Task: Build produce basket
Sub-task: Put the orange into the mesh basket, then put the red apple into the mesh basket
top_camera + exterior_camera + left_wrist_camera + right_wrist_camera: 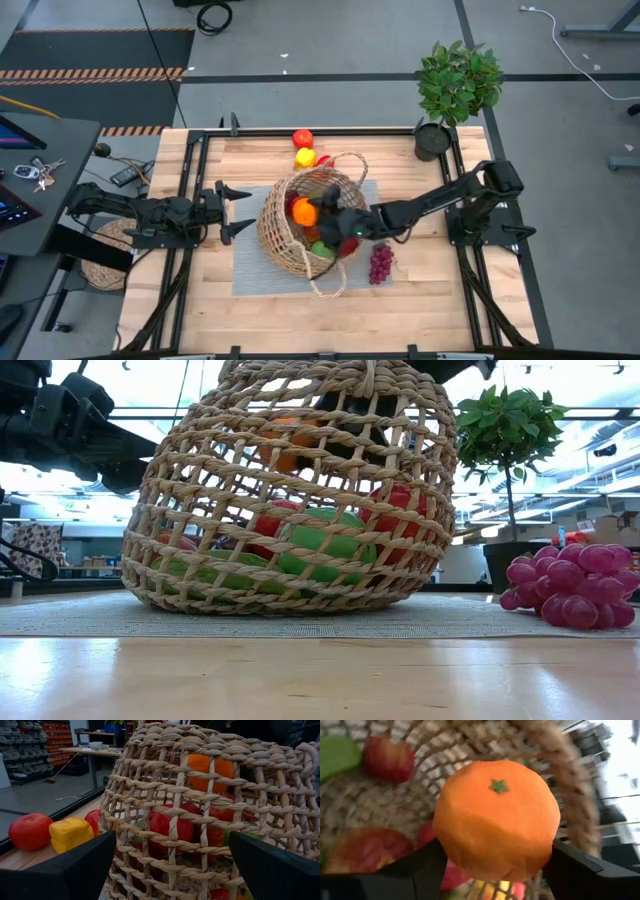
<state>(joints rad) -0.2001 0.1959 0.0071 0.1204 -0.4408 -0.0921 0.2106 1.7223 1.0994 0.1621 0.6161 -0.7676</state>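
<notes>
Orange (496,822) fills my right wrist view, nearest the lens, pinched at its widest girth between my right gripper's (492,865) two dark fingers. It looks like a light, smooth toy that could slip, so a hold across the middle seems safest. Behind it lie red apples (387,757) and the woven inside of the basket (560,775).

From above, the basket (285,245) sits at the table's centre on a grey mat (250,280), mouth tipped toward three o'clock. My right arm reaches in from three o'clock, elbow bent, the gripper (330,222) over the basket's opening with the orange (304,211) in its grasp. Grapes (381,264) lie on the mat at the basket's four o'clock; a red apple (302,138) and a yellow piece (305,157) wait at its twelve o'clock. My left gripper (240,211) is at the basket's nine o'clock, fingers spread wide and holding nothing. A potted plant (457,85) stands at one o'clock.

At table height, the basket (290,490) shows green and red produce through its open weave; the wicker looks stiff but light, likely to roll if nudged. Grapes (570,585) rest at three o'clock.

Through my left wrist view, the basket's side (210,805) looms close between my spread fingers (60,870).
</notes>
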